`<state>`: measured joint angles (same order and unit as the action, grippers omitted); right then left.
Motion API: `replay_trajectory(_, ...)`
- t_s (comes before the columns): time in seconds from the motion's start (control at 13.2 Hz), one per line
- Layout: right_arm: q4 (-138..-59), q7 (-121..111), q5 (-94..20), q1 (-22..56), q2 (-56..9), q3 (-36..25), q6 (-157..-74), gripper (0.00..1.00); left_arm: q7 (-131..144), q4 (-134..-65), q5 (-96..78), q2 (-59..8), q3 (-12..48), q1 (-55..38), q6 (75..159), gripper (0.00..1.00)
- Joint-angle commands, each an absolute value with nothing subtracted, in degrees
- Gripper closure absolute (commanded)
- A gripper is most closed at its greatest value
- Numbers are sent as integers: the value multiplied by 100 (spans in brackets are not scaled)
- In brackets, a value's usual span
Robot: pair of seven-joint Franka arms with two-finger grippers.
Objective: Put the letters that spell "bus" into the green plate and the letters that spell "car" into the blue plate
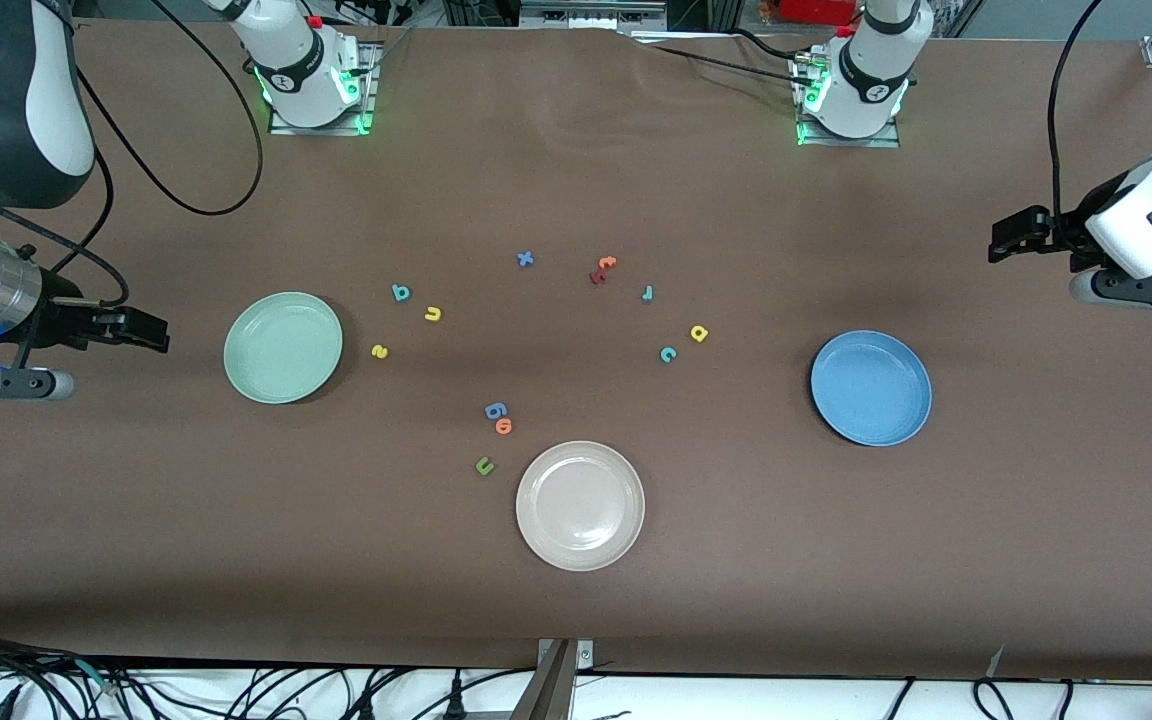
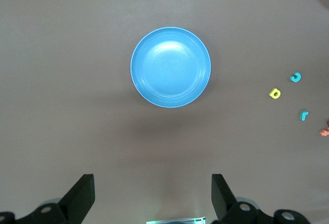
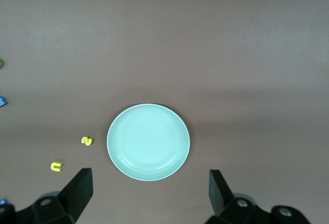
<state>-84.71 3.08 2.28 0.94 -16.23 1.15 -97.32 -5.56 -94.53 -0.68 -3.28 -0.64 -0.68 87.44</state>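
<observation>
The green plate (image 1: 283, 347) lies empty toward the right arm's end, with the teal "b" (image 1: 401, 292), yellow "u" (image 1: 433, 314) and yellow "s" (image 1: 380, 351) on the table beside it. The blue plate (image 1: 871, 387) lies empty toward the left arm's end; the teal "c" (image 1: 668, 354), yellow "a" (image 1: 699, 333) and teal "r" (image 1: 647, 293) sit between it and the table's middle. My right gripper (image 1: 158, 335) hangs open over bare table beside the green plate (image 3: 148, 142). My left gripper (image 1: 998, 240) hangs open over bare table beside the blue plate (image 2: 170, 67). Neither holds anything.
A beige plate (image 1: 580, 505) lies nearest the front camera, mid-table. Next to it are a green "u" (image 1: 484, 465), an orange "o" (image 1: 504, 426) and a blue "g" (image 1: 495, 410). Farther off lie a blue "x" (image 1: 525, 259), an orange "t" (image 1: 607, 262) and a dark red letter (image 1: 597, 276).
</observation>
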Motion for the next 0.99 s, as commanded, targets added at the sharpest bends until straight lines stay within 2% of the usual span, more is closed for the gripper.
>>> replay_trajectory(0.0, -8306, 404, 308, 132, -1696, 176, -9633, 0, -510, -9448, -26, -378, -62, -140, 8666, 0)
replay_trajectory(0.38, -8350, 526, 325, 184, -1696, 176, -9607, 0, 52, -9483, -280, -799, 377, -308, 8411, 0)
replay_trajectory(0.61, -8429, 1263, 334, 447, -1714, 176, -9676, 0, 88, -9527, -668, -940, 387, -307, 8472, 0)
replay_trajectory(0.91, -8533, 1677, 325, 825, -2117, 176, -10167, 0, 438, -9554, -765, -1098, 448, -474, 8648, 0)
